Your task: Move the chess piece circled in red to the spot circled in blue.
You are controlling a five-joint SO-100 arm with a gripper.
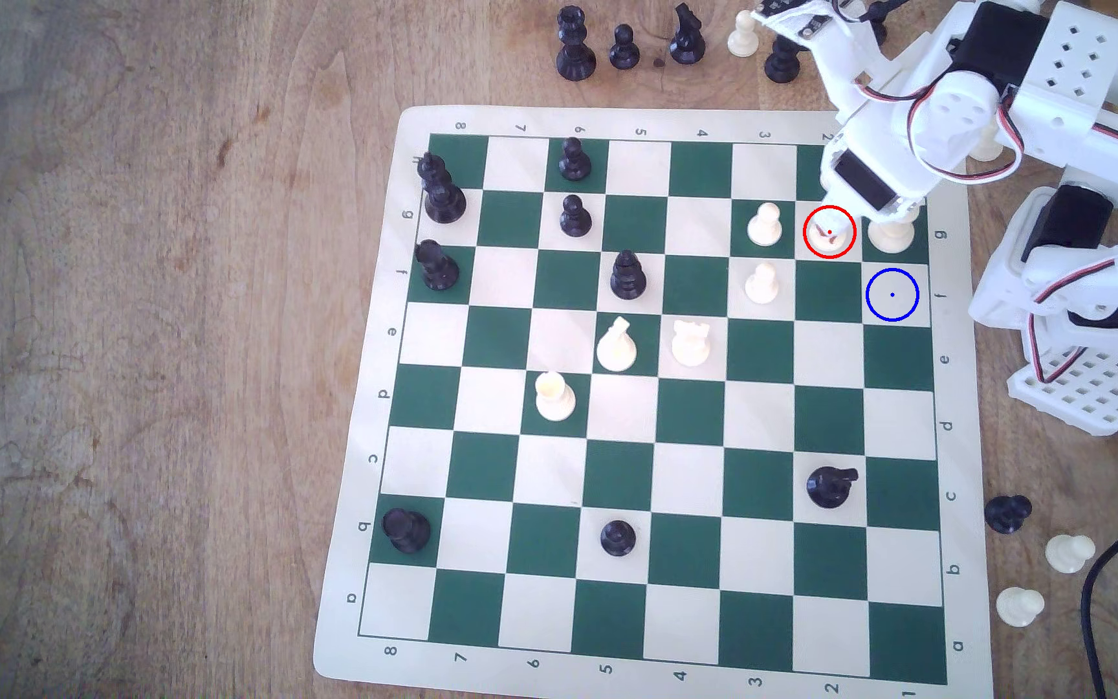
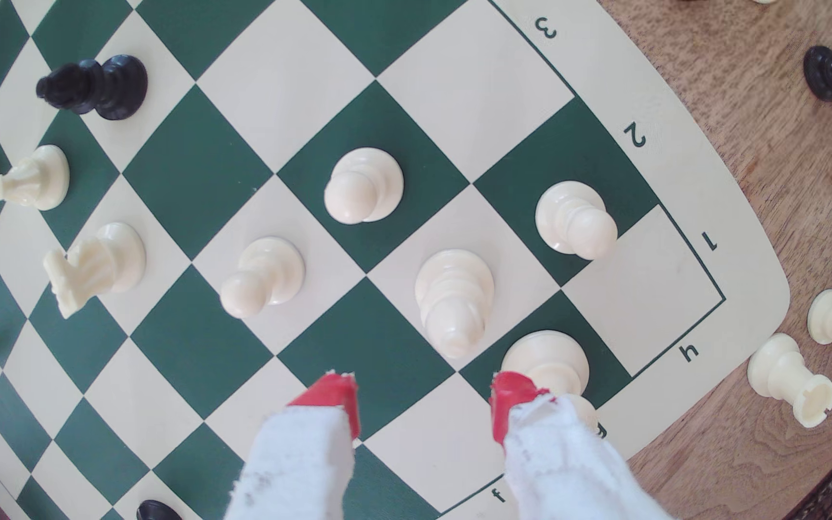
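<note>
Looking through the wrist view, I see my end effector [image 2: 424, 400] partly open and holding nothing, with the chess piece [image 2: 454, 300] standing upright just beyond its tips, while the spot [image 1: 892, 294] lies at about 4 o'clock from the piece in the exterior view.

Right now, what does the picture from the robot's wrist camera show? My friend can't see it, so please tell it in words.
An open gripper with red fingertips hovers over a green-and-cream chessboard, near a slim-topped cream chess piece standing among cream pawns. A taller cream piece stands beside one fingertip, and spare pieces sit on the wooden table.
</note>
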